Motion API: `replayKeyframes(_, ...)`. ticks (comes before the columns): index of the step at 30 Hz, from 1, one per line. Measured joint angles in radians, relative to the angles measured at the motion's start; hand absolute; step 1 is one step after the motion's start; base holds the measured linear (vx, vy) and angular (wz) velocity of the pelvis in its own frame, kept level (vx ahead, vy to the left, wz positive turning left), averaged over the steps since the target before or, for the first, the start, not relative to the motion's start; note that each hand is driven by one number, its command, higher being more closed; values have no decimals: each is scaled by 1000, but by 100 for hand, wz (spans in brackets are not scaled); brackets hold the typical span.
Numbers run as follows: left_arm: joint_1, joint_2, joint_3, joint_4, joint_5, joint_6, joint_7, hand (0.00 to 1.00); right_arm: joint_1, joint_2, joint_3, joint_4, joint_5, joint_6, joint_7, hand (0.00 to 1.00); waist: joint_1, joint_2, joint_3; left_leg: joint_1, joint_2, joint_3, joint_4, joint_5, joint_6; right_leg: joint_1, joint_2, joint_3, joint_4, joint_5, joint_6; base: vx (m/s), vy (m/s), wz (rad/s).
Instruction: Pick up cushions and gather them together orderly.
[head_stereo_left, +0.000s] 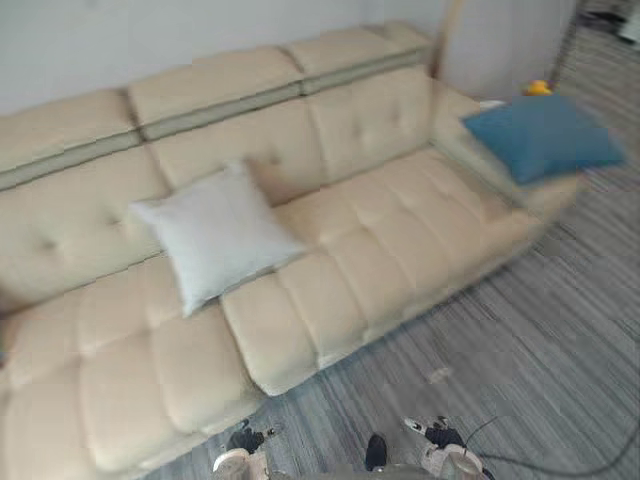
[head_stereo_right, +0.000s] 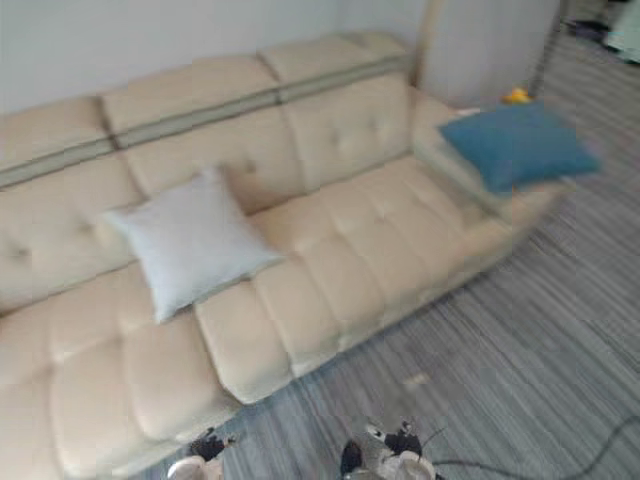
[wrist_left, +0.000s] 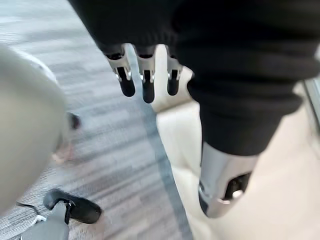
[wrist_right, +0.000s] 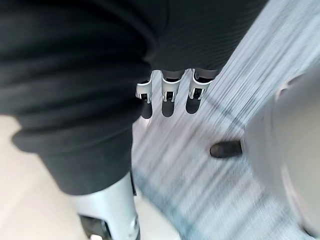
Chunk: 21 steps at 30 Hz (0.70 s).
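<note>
White cushion leans mid-seat on the sofa and blue cushion lies well apart on its end arm, nothing gathered yet, as left hand and right hand hang empty over the floor, fingers loosely straight.

Yellow thing seemingly half-hidden behind cushion.
</note>
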<state>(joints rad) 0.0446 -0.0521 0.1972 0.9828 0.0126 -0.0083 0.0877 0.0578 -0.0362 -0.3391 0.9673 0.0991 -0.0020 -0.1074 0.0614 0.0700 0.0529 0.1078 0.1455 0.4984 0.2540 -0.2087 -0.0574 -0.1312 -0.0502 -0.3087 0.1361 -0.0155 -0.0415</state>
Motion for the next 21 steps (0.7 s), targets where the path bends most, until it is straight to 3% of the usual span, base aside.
replayKeyframes(3, 3, -4, 1, -7, 4, 0, -4, 0, 30, -4, -12, -4, -2, 1, 0, 0, -4, 1, 18, -61, 67, -53, 307, 5, 3, 29, 7, 52, 49, -64, 1, 49, -67, -55)
replayKeyframes(4, 5, -5, 1, -24, 3, 0, -5, 0, 42, -4, -13, -12, 1, 1, -1, 0, -3, 4, 22, -136, 109, -96, 480, 52, 25, 32, 21, 79, 81, -98, -3, 48, -40, -54)
replayKeyframes(5, 8, -2, 1, -34, 4, -2, -5, 0, 45, 0, -11, -11, 7, 3, -3, 0, 5, -2, 25, -187, 116, -141, 586, 108, 43, 34, 23, 112, 97, -115, -7, 76, -33, -66)
replayKeyframes(6, 12, 0, 2, -36, 4, -3, -4, 0, 44, -1, -11, -11, 19, 3, -5, 0, 7, -3, 26, -207, 102, -177, 608, 75, 36, 36, 21, 136, 105, -123, -6, 109, -4, -70)
replayKeyframes(7, 12, 0, 2, -39, 3, -2, -4, 0, 38, -3, -11, -11, 31, 3, -11, 0, 3, -4, 28, -239, 76, -214, 590, 10, 33, 40, 21, 162, 101, -125, -7, 114, 11, -67)
replayKeyframes(9, 13, -1, 0, -57, 3, -4, -3, 0, 34, 2, -10, -11, 42, 7, -13, 0, 10, -13, 34, -278, 25, -267, 485, -40, 13, 48, 21, 209, 92, -125, -7, 109, 38, -67)
replayKeyframes(12, 15, -6, 1, -82, 3, -6, 0, 0, 7, 8, -7, -11, 61, 7, -21, 0, 34, -16, 37, -327, -78, -419, 254, -41, -5, 38, 36, 312, 85, -126, -5, 115, 131, -99)
replayKeyframes(13, 16, -7, 2, -85, 2, -6, 3, 0, 3, 12, -6, -11, 61, 6, -22, 0, 43, -14, 36, -322, -89, -457, 192, -32, -12, 29, 49, 339, 87, -129, 0, 107, 194, -136)
replayKeyframes(15, 25, -1, 7, -87, 0, -4, 9, 0, 1, 27, -1, -12, 60, 6, -23, 0, 47, -2, 27, -304, -73, -516, 142, -2, 10, 30, 103, 417, 89, -135, 13, 166, 224, -149)
replayKeyframes(17, 39, 31, 11, -89, -1, -2, 11, 0, 5, 63, 11, -16, 59, 6, -23, 0, 57, -48, 19, -273, -71, -420, 113, -28, 13, 12, 90, 459, 153, -152, 53, 276, 233, -135)
replayKeyframes(18, 37, 45, 9, -87, -3, -1, 14, 0, 7, 72, 13, -15, 59, 7, -23, 0, 59, -75, 19, -235, -80, -360, 98, -47, 21, -12, 59, 455, 251, -187, 95, 264, 184, -118)
replayKeyframes(20, 37, 50, -16, -87, -8, 2, 17, 0, 7, 71, 20, -22, 56, 6, -20, 0, 52, -79, 22, -165, -90, -295, 82, -65, 36, -74, 26, 397, 423, -217, 180, 299, 174, -100)
replayKeyframes(21, 33, 51, -37, -86, -10, 5, 17, 0, 7, 71, 19, -35, 56, 6, -20, 0, 49, -77, 23, -134, -89, -266, 68, -67, 37, -118, -9, 313, 518, -210, 200, 283, 96, -62)
